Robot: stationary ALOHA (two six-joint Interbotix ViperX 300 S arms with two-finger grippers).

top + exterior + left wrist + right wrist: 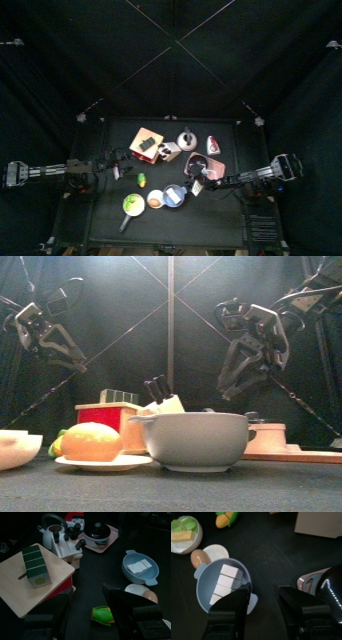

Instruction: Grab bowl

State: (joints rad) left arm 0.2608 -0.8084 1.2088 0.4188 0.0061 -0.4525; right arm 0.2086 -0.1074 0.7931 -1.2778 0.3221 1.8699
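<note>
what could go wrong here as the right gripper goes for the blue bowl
1. The bowl holds white cubes; a tilted lift could spill them.
2. The small white dish sits right against the bowl's rim, so a jaw of the open right gripper might knock it.
3. The rim looks thin and smooth, so the grip may slip.

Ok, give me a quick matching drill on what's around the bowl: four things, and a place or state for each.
Things:
1. light-blue bowl
2. green carton
3. toy corn cob
4. right hand

Places or states:
A. stands on the wooden board
B. open, above the bowl's rim
C. holds white cubes
D. lies on the bare table

Pairs: 1-C, 2-A, 3-D, 4-B
</note>
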